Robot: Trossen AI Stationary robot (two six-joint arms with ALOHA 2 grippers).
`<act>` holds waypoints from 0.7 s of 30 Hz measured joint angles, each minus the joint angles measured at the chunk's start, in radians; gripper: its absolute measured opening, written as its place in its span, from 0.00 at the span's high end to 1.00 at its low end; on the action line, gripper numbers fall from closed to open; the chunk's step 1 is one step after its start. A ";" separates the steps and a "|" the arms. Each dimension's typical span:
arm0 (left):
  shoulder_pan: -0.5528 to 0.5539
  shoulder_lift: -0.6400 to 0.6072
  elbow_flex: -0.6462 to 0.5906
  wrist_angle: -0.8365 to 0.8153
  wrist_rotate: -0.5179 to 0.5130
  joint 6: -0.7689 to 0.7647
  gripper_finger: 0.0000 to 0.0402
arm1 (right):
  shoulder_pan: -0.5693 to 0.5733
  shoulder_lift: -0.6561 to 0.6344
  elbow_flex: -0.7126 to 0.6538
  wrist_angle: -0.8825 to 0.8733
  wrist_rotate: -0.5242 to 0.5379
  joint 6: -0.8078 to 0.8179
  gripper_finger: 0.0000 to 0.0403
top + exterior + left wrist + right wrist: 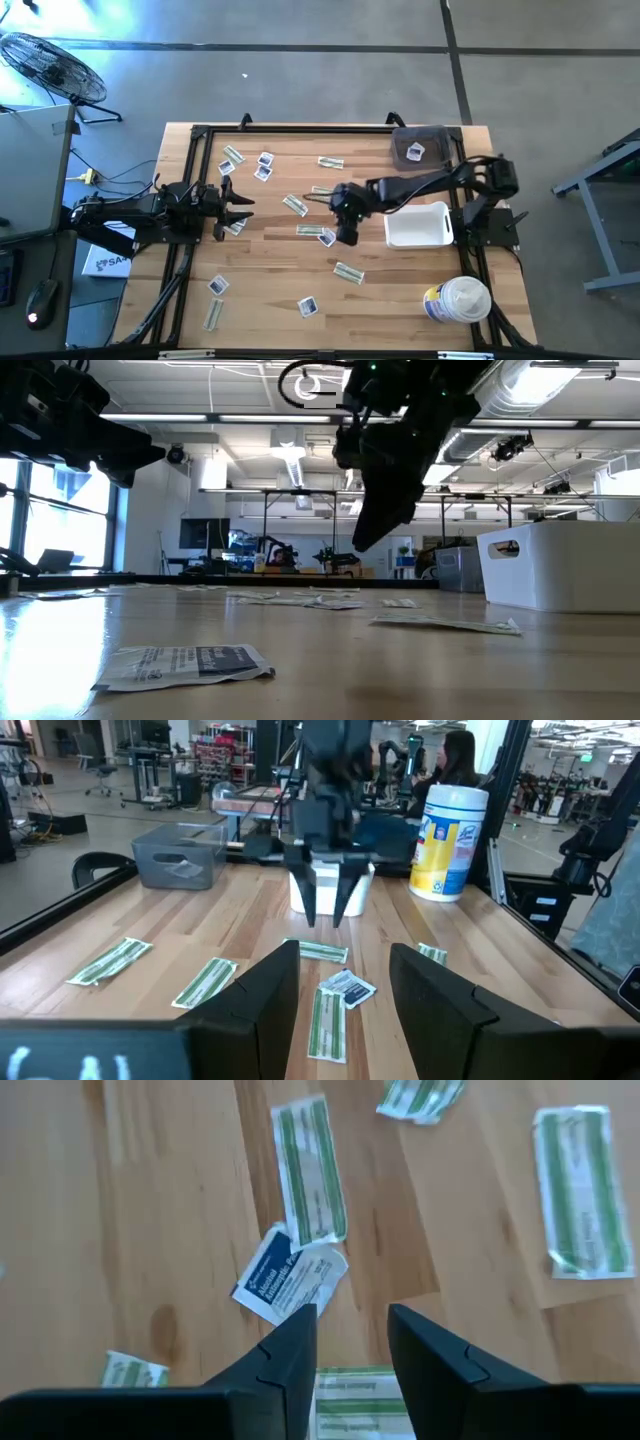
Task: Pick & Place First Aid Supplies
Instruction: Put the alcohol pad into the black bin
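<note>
Several first aid packets lie flat and scattered on the wooden table: greenish-white strips such as one strip and small white sachets with blue print such as one sachet. My right gripper hangs open over the table's middle, fingers pointing down, clear of the wood in the low view. Its wrist view shows a sachet overlapping a strip just beyond the open fingers. My left gripper waits open at the left side, above the table, facing a strip and a sachet.
A white bin stands right of the right gripper. A grey bin at the far right corner holds one sachet. A large white tub with a yellow-blue label stands near the right near corner. A black frame rims the table.
</note>
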 joint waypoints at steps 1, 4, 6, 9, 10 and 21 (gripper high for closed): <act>0.000 0.000 0.000 0.000 0.000 0.000 0.61 | 0.012 0.018 0.014 -0.010 0.007 0.002 0.70; 0.000 0.000 0.000 0.000 0.000 0.000 0.61 | 0.047 0.071 0.059 -0.033 0.023 0.009 0.71; 0.000 0.000 0.000 0.000 0.000 0.000 0.61 | 0.061 0.100 0.084 -0.057 0.037 0.012 0.71; 0.000 0.000 0.000 0.000 0.000 0.000 0.61 | 0.067 0.128 0.092 -0.094 0.067 0.046 0.71; 0.000 0.000 0.000 0.000 0.000 0.000 0.61 | 0.066 0.135 0.090 -0.097 0.069 0.057 0.71; 0.000 0.000 0.000 0.000 0.000 0.000 0.61 | 0.068 0.170 0.081 -0.034 0.051 0.000 0.71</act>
